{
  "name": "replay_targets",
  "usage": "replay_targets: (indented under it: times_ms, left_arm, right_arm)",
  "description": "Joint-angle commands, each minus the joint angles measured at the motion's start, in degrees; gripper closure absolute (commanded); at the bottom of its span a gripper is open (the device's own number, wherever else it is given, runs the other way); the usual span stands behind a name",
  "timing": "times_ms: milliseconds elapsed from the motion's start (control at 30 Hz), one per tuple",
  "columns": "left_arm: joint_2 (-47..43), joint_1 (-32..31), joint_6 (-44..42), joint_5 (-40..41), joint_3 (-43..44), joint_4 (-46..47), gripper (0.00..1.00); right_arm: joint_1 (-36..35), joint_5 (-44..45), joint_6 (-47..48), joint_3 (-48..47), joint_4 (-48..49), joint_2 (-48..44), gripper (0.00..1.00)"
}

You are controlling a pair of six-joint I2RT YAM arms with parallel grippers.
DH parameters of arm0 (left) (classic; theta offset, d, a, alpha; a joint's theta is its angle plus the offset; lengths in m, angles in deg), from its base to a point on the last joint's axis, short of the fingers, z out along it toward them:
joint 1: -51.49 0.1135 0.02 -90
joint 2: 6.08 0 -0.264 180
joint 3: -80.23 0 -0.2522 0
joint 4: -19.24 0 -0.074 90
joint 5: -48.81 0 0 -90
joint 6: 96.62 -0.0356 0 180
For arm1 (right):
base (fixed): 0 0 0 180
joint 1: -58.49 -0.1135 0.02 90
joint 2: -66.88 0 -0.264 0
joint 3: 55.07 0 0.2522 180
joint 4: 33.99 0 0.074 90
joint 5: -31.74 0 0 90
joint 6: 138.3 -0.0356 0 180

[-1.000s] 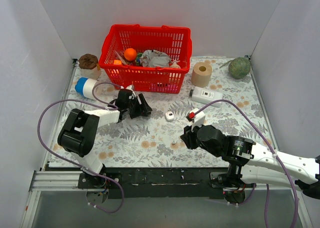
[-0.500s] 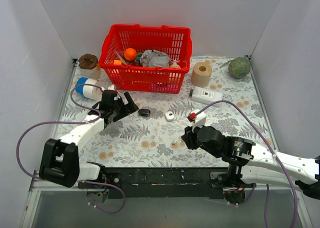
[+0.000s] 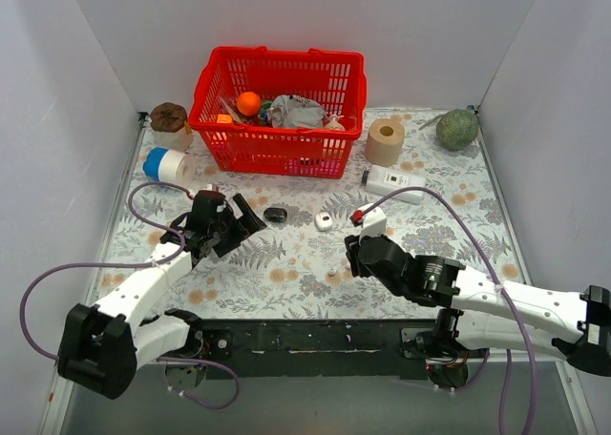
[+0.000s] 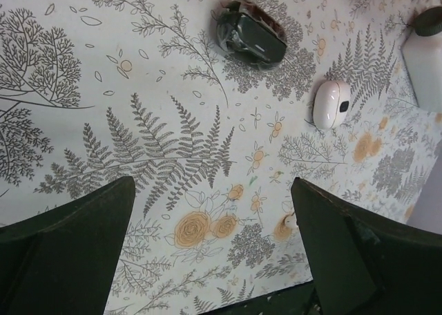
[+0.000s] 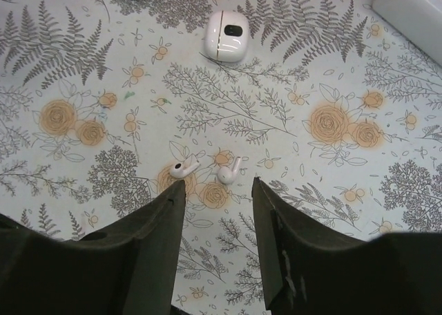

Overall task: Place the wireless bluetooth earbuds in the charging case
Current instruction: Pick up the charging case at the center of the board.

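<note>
Two white earbuds (image 5: pixel 184 168) (image 5: pixel 228 170) lie side by side on the fern-print cloth, just beyond the tips of my right gripper (image 5: pixel 218 182), which is open and empty above them. In the top view they are small specks (image 3: pixel 331 275) next to the right gripper (image 3: pixel 351 256). A white charging case (image 5: pixel 226 36) lies closed farther out; it also shows in the top view (image 3: pixel 324 221) and the left wrist view (image 4: pixel 332 104). A black case (image 4: pixel 250 37) lies left of it (image 3: pixel 276 214). My left gripper (image 4: pixel 213 184) is open, empty and short of the black case (image 3: pixel 243 230).
A red basket (image 3: pixel 277 158) full of items stands at the back. A paper roll (image 3: pixel 385 141), a white box (image 3: pixel 393 180) and a green ball (image 3: pixel 457 128) are at the back right. A blue and white container (image 3: pixel 164 166) is at the back left.
My left gripper was at the black case, left it lying on the cloth and drew back to the left and nearer. My right gripper shifted slightly farther out over the earbuds.
</note>
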Motion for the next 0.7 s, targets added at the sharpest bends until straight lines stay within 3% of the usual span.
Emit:
replay_targets:
  times_ms: [0,100,200,233,333,367,467,533,600,667]
  left_arm:
    - [-6.64,-7.66,-2.83,23.26,6.03,-12.49,0.02]
    - [-6.11,-9.44,2.78,30.54,9.02,-18.4,0.02]
    - [-5.67,-9.36,4.12,30.74,6.75,-19.39,0.02]
    - [-5.41,-9.27,9.43,30.56,5.61,-21.21,0.02]
    - [-2.34,-6.11,12.19,24.86,4.11,-24.92,0.02]
    - [-1.72,-6.45,12.65,25.1,4.63,-26.23,0.02]
    - [-5.04,-6.46,12.74,23.62,4.11,-23.54,0.02]
    - [-9.6,-6.37,13.87,23.35,3.41,-22.56,0.02]
    - [-12.6,-6.46,9.32,16.96,0.7,-15.11,0.21]
    - [-15.51,-6.37,9.4,14.66,-0.72,-13.33,0.12]
  right_arm:
    - [2.58,-0.14,-0.06,-2.67,3.28,4.0,0.46]
    - [8.72,-7.33,0.03,-3.73,5.74,7.86,0.43]
    - [18.03,-16.21,-0.23,-4.52,9.08,12.18,0.45]
    - [21.28,-17.71,0.03,-4.78,9.96,13.23,0.47]
    - [24.81,-20.44,2.22,-6.8,12.6,17.71,0.62]
    - [25.35,-21.93,2.66,-7.5,12.77,20.34,0.72]
    - [26.05,-23.08,3.63,-9.53,13.74,25.44,0.86]
    - [26.4,-23.61,4.07,-10.23,15.06,27.82,0.92]
    - [26.76,-24.22,3.99,-10.58,16.02,31.34,0.99]
    - [27.2,-25.02,3.9,-10.85,17.52,34.58,0.99]
